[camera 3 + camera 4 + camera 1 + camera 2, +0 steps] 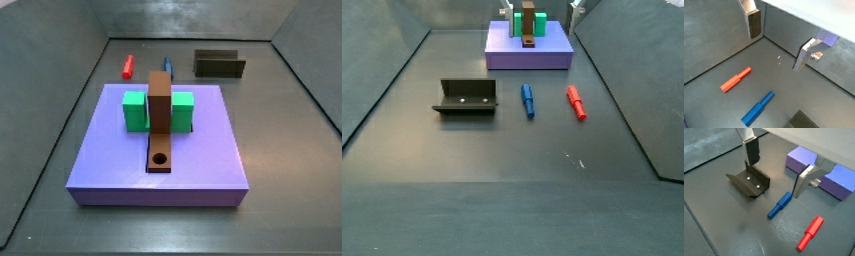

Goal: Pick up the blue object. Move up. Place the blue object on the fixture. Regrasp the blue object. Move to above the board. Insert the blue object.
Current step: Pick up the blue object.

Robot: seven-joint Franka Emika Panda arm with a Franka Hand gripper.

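Observation:
The blue object (781, 204) lies flat on the dark floor, between the fixture (749, 182) and a red peg (809, 233); it also shows in a side view (528, 99) and a wrist view (757, 108). My gripper (775, 180) hangs well above the floor, open, with nothing between its fingers (753, 25). Below the gripper, the blue object lies close to one finger and the fixture close to the other. The board (160, 125) lies along the purple slab (207, 160), its round hole (160, 158) at the near end. Only one side view shows the gripper.
Green blocks (135, 110) flank the board on the slab. The red peg (576, 101) lies parallel to the blue object, a short gap away. Grey walls (396, 70) enclose the floor on the sides.

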